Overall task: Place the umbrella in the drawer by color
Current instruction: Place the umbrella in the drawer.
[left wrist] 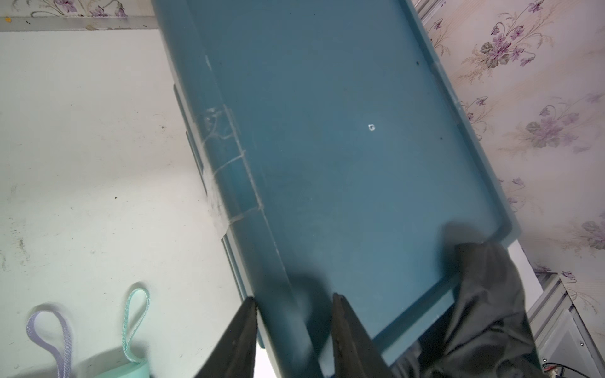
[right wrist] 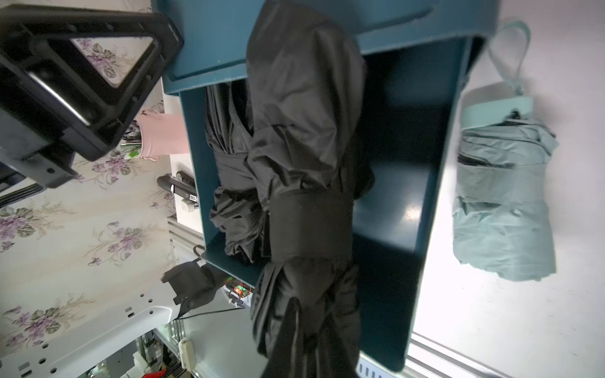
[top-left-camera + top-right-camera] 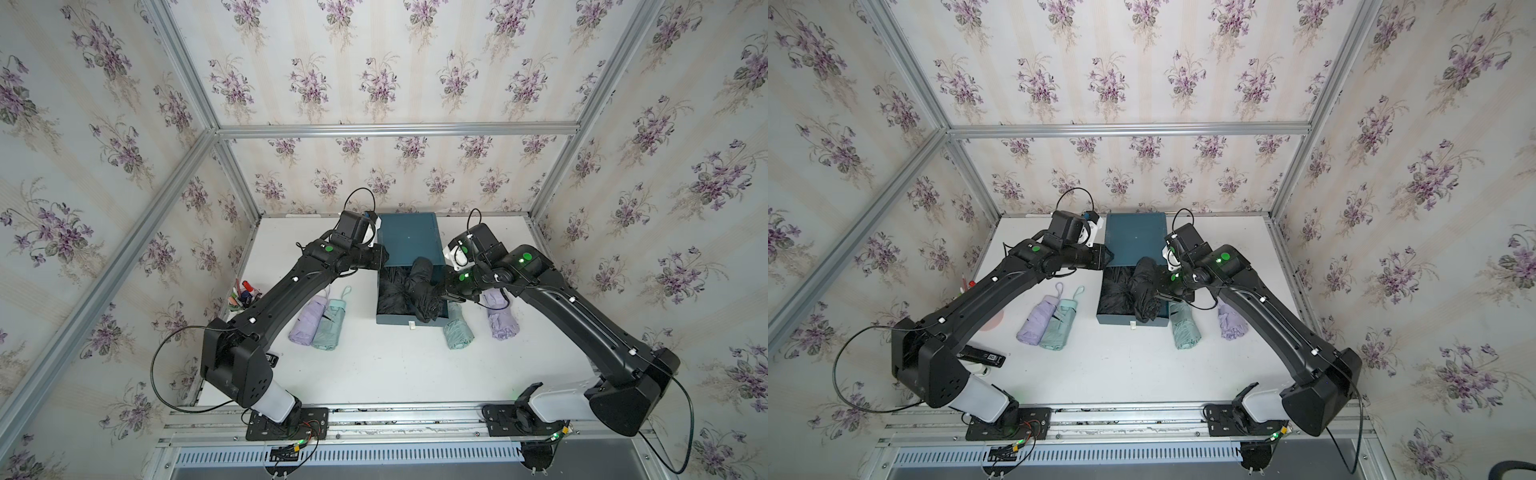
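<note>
Spreading scuffed white under floral wallpaper, the desk is carrying an open teal drawer — the right gripper is clamping a crumpled black umbrella over it; the left gripper is standing part-open.

White table: drawer cabinet, folded umbrellas.

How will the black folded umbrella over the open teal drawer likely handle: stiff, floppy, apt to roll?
The black folded umbrella is probably stiff lengthwise: it spans the teal drawer without sagging. Its loose creased fabric may slip. Strapped into a cylinder, it may roll.
</note>
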`<action>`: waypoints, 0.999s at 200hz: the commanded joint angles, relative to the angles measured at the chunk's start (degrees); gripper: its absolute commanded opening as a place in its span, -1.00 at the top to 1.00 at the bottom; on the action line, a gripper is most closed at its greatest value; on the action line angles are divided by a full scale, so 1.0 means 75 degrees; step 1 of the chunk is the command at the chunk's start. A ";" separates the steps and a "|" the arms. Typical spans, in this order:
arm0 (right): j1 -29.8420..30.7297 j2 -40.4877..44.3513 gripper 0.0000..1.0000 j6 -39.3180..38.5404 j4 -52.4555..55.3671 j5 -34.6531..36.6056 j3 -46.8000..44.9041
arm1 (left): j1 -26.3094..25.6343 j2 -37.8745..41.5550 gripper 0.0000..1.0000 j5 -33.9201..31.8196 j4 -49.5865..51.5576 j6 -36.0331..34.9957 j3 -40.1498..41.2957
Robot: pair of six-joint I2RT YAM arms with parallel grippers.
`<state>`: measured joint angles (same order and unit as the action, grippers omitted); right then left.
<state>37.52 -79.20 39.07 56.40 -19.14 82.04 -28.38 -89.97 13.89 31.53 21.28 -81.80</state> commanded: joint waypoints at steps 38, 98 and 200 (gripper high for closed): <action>0.0002 -0.0445 1.00 0.0400 -0.0759 0.0169 0.0278 | -0.0022 -0.0064 0.30 0.0222 0.0682 -0.0121 0.0016; 0.0046 -0.0665 -0.14 -0.0378 0.0236 0.1515 0.1651 | -0.0024 -0.0064 0.27 0.0031 0.0824 0.0032 -0.0038; 0.0393 -0.1741 0.08 -0.0721 -0.0514 0.4247 0.1937 | -0.0024 -0.0162 0.27 -0.0141 0.0969 0.0104 -0.0097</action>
<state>39.33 -94.19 33.65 53.47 6.70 99.22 -28.47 -90.45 13.28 32.36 22.52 -82.59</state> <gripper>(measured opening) 0.476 0.365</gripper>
